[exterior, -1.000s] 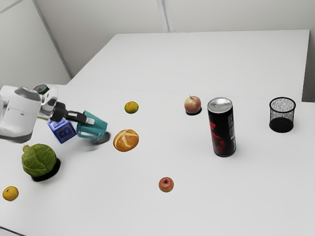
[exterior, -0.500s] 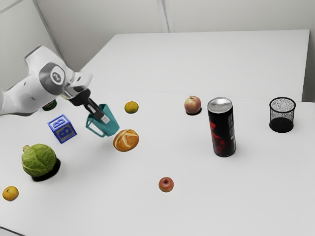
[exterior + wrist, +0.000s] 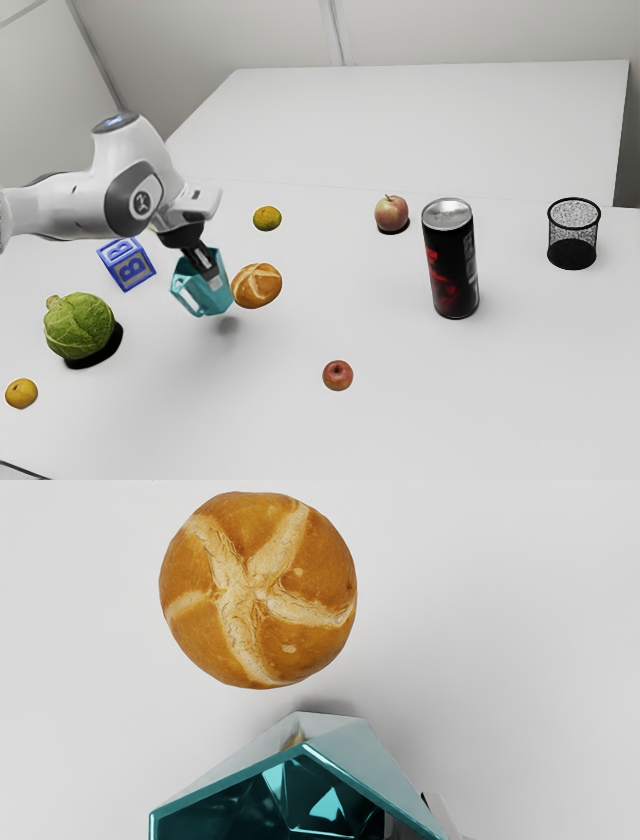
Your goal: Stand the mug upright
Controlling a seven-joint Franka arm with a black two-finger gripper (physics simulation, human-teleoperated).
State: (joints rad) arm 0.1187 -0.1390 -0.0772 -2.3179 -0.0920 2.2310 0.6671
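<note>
**Teal mug hanging mouth-up in the jaws, with the setting-down apparently left**

In the exterior view, the white arm [image 3: 125, 190] is reaching in from the exterior view's left, and the mug [image 3: 205, 290] is hanging from its jaws above the surface [image 3: 450, 410]. A soft shadow is lying beneath the mug. The mouth is facing mostly upward, though the body is leaning a little, so to me the turning is looking largely done. The jaws are closing on the mug's wall, standing only about that wall's thickness apart. The bread roll [image 3: 257, 286] is lying just to the exterior view's right of it; the blue block [image 3: 127, 264] is sitting to the exterior view's left, and the cabbage [image 3: 80, 326] is resting nearer on that side.

In the wrist view, the mug's open mouth is facing the camera, and one of the jaws is showing outside the wall. The roll is lying beyond the mug. What's remaining, I'd judge, is straightening that lean, lowering the base flat and letting go, while watching for the roll.
</note>
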